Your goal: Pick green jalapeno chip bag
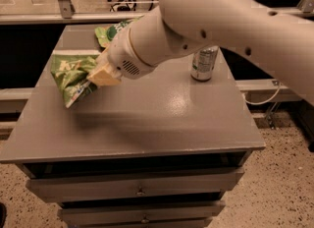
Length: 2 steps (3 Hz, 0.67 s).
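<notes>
The green jalapeno chip bag, light green with white lettering, hangs crumpled over the left part of the grey cabinet top. My gripper, with cream-coloured fingers, is shut on the bag's right edge. The bag looks lifted off the surface, and a shadow lies on the top below it. My white arm reaches in from the upper right and hides the bag's right side.
A smaller green bag lies at the back of the top, partly behind my arm. A silver-green can stands at the right. The cabinet has drawers below. A railing and a chair are behind.
</notes>
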Motion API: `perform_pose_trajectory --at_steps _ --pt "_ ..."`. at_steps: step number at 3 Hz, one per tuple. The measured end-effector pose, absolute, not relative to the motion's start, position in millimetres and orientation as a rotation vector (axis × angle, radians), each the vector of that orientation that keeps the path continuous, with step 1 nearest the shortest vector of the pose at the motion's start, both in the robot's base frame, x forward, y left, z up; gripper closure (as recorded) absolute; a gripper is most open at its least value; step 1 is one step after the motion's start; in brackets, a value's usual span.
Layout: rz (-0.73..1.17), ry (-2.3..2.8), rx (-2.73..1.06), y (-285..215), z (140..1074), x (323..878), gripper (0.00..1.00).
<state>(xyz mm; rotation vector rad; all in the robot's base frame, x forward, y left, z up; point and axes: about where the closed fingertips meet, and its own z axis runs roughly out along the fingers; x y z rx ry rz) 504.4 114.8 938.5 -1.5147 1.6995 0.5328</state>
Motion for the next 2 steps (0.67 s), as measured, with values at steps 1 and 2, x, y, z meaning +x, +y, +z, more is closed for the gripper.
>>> perform_pose_trajectory --at_steps 1,2 --pt "0.489 1.615 -1.488 103.3 974.4 511.8 1.0" --pt "0.483 1.605 -1.49 103.2 977.7 511.9 1.0"
